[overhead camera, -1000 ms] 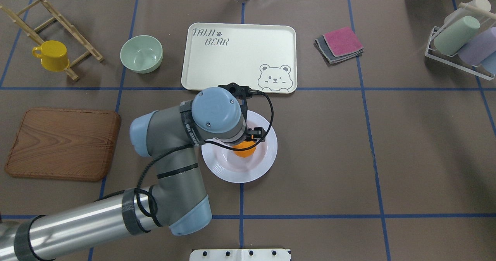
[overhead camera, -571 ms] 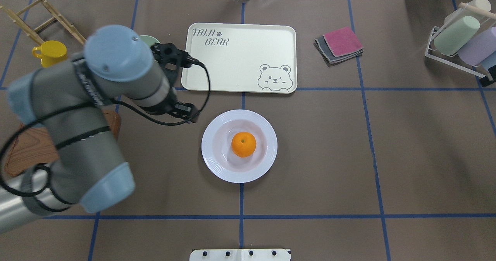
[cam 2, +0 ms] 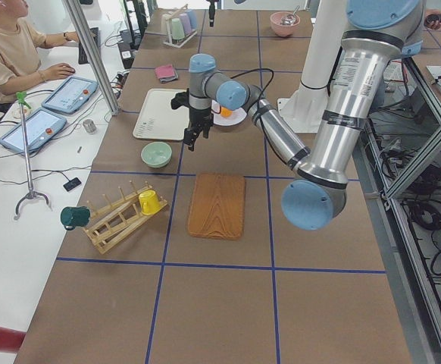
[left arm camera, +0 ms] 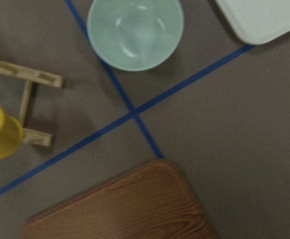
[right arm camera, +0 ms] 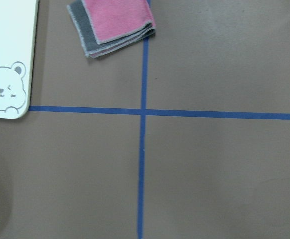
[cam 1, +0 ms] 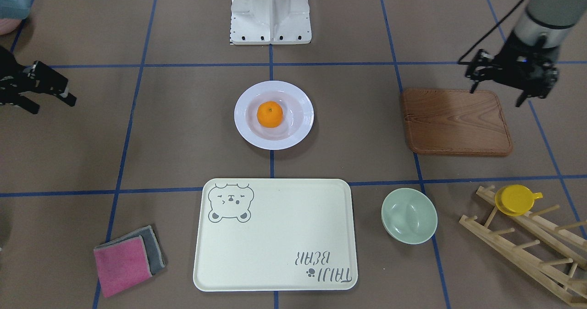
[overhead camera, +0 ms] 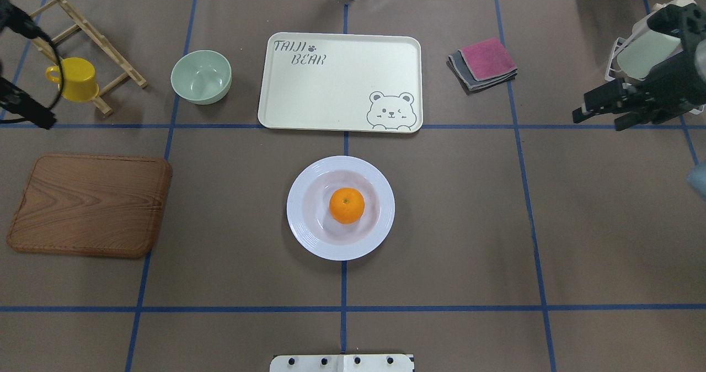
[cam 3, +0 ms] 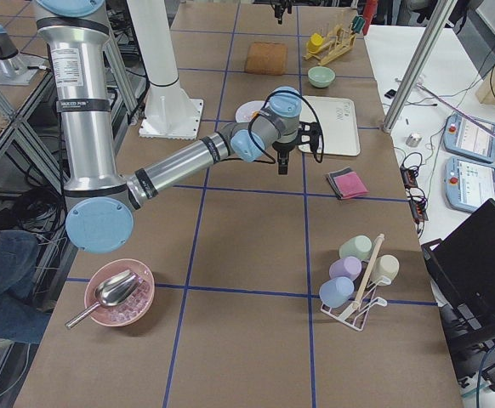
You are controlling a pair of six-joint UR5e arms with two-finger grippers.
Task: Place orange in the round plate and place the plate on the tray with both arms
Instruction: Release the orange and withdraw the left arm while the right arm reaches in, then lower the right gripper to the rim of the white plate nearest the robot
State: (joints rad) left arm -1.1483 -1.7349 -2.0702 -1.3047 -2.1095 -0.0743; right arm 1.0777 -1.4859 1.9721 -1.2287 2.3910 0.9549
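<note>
The orange lies in the sunken centre of the white round plate, which rests on the brown mat at mid-table. Beyond it lies the cream tray with the bear drawing, nothing on it. My left gripper hangs open and empty above the wooden board's corner, far to the plate's left. My right gripper hovers open and empty near the table's right side, level with the tray's front edge. In the front-facing view the orange and plate show unobstructed. Neither wrist view shows fingers.
A wooden board lies at the left. A pale green bowl stands left of the tray. A wooden rack with a yellow cup is at far left. Folded cloths lie right of the tray, a cup rack at far right.
My left arm let go of the orange in the plate, lifted away and swung left to the table's edge. My right gripper has come into view at the right.
</note>
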